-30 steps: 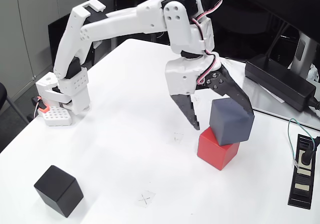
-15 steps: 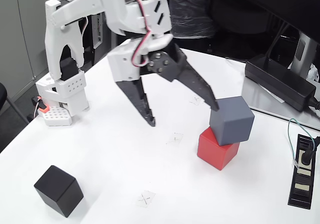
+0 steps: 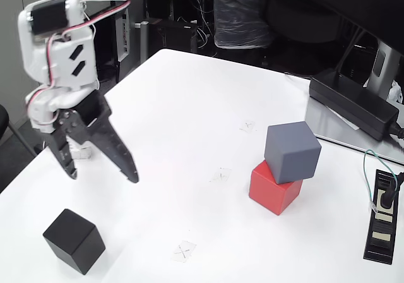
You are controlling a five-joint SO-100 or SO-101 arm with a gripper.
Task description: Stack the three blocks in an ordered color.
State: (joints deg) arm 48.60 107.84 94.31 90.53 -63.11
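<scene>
At the left of the fixed view, the white arm hangs over the table's left edge with its gripper pointing down. Its two dark fingers are spread well apart, and nothing sits between them. The longer finger slants down to the right; the shorter one ends nearer the table edge.

Below the gripper and slightly to its left, the black block rests on the white table, apart from both fingertips. How high the tips hang above the block is hard to judge from this angle.

To the right of the gripper, near the middle of the table, small pencilled crosses mark the surface.

Well off to the gripper's right stands the red block with the blue-grey block on top of it. The upper block is turned a little and overhangs the red one toward the right.

Farther right, a long black power brick lies near the table's far edge, and a black power strip with a plugged-in cable sits at the right edge.
</scene>
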